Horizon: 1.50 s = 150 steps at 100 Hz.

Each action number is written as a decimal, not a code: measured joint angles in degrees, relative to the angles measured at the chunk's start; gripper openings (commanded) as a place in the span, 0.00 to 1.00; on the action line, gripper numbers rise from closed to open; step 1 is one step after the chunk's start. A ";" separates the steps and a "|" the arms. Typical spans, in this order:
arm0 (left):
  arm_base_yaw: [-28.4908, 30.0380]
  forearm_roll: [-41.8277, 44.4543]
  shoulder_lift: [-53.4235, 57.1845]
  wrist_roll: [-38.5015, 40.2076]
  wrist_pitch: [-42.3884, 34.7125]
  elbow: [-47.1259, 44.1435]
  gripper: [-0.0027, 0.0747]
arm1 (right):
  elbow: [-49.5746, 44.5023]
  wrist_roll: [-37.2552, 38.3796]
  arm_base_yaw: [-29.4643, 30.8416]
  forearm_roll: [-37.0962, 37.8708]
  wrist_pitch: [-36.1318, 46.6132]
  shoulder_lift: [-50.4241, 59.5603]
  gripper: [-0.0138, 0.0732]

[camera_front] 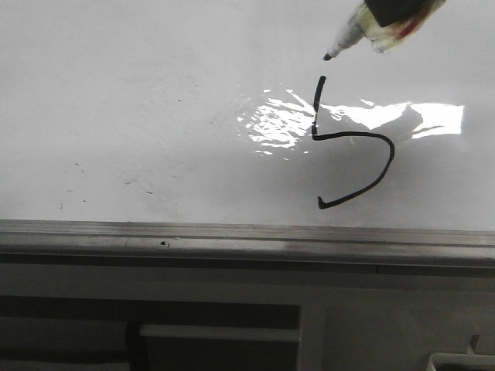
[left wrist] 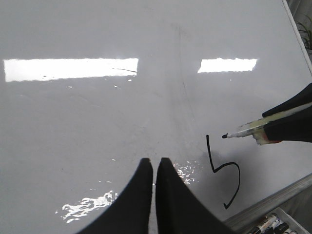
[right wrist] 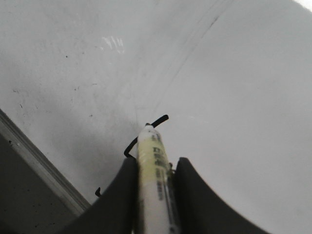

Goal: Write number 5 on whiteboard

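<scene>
The whiteboard (camera_front: 116,93) fills the front view. On it is the number 5 (camera_front: 363,166), a black line with a short vertical stroke and a curved belly that ends in a small hook. My right gripper (camera_front: 398,11) is shut on a white marker (camera_front: 352,35). The marker's black tip sits just beyond the top of the vertical stroke, slightly to its right. The right wrist view shows the marker (right wrist: 153,185) clamped in the right gripper (right wrist: 153,163). My left gripper (left wrist: 154,162) is shut and empty over bare board, left of the number 5 (left wrist: 229,175).
A grey metal edge strip (camera_front: 232,236) runs along the board's near side, with a darker frame below it. In the left wrist view, a tray of spare markers (left wrist: 273,225) lies past that edge. Glare patches (camera_front: 371,116) and small ink specks mark the board.
</scene>
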State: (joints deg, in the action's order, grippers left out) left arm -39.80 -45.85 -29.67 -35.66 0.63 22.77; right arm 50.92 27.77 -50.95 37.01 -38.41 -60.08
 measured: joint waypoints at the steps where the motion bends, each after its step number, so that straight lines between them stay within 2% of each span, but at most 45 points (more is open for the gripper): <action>1: 0.00 0.00 0.00 0.00 0.00 0.00 0.01 | 0.00 0.00 0.00 0.00 0.14 -0.09 0.11; 41: 0.00 0.00 0.00 0.00 0.00 0.00 0.01 | 0.00 0.51 0.21 0.16 -0.63 -3.88 0.11; 80: 0.00 0.00 0.00 0.00 0.00 0.00 0.01 | 0.00 1.31 4.54 0.46 2.72 -4.25 0.11; 150: 0.00 0.00 0.00 0.00 0.12 0.00 0.01 | -0.24 1.79 4.61 -0.25 3.04 -4.70 0.11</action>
State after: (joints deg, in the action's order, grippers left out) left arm -39.80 -45.85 -29.67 -35.66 0.76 22.77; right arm 50.68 29.56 -46.34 36.76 -35.37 -64.78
